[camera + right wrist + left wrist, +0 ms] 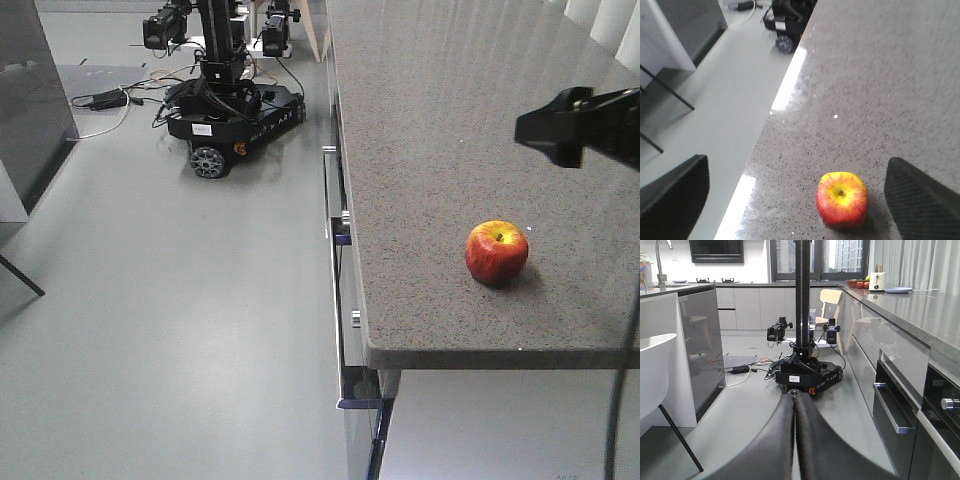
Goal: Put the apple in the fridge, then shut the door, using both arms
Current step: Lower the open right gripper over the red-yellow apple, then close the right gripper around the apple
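Right end effector [796, 167] spread wide, one apple [842, 199] on counter [880, 75], left end effector [795, 435] pressed closed.

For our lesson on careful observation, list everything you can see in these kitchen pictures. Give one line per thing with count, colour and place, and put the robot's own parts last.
apple: one, red with a yellow top, on the counter near its front edge
counter: one, speckled grey, right side of the room
wheeled robot base: one, black, on the grey floor beside the counter
chair: two, one white seat with thin black legs, far left, and one light wooden, at the back
plate: one, pale blue, at the counter's far end
left gripper: one, black, shut and empty, pointing toward the wheeled base
right gripper: one, black, open, above the counter, not touching the apple
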`<state>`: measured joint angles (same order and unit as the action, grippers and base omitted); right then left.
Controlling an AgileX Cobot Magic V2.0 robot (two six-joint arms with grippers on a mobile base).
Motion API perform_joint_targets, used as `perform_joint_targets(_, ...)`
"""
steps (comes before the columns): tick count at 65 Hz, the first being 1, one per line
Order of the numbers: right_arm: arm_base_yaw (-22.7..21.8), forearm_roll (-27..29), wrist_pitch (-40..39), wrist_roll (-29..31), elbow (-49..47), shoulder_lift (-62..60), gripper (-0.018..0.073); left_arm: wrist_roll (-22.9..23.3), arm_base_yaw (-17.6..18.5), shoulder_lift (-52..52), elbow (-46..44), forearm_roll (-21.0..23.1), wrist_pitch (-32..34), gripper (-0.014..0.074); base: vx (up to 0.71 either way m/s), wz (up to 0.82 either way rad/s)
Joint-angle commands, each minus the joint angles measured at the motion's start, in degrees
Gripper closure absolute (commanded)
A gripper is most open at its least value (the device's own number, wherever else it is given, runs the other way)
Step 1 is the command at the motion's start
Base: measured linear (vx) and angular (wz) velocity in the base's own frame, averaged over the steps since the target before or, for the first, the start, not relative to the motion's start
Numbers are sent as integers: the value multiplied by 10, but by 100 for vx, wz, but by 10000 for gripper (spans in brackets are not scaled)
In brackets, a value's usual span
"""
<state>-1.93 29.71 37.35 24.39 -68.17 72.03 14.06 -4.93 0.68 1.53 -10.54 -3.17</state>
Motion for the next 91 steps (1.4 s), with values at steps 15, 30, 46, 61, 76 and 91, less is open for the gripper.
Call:
perform_joint_targets(15,-1,18,-54,7,-28,117,-99,2,3,9,12,4,40,602,0,0)
perform_joint_targets(30,0,22,-83,7,-28,165,-93,2,3,9,12,4,40,602,0,0)
perform_joint_targets(46,21,12,-112,8,-28,181,-89,2,3,9,12,4,40,602,0,0)
perform_joint_targets(61,20,12,-126,8,-28,181,-85,2,3,9,12,4,40,602,0,0)
perform_joint_targets(76,20,12,-115,8,-28,209,-80,2,3,9,12,4,40,602,0,0)
perform_joint_targets(91,20,8,-110,6,-28,248,-71,2,3,9,12,4,40,602,0,0)
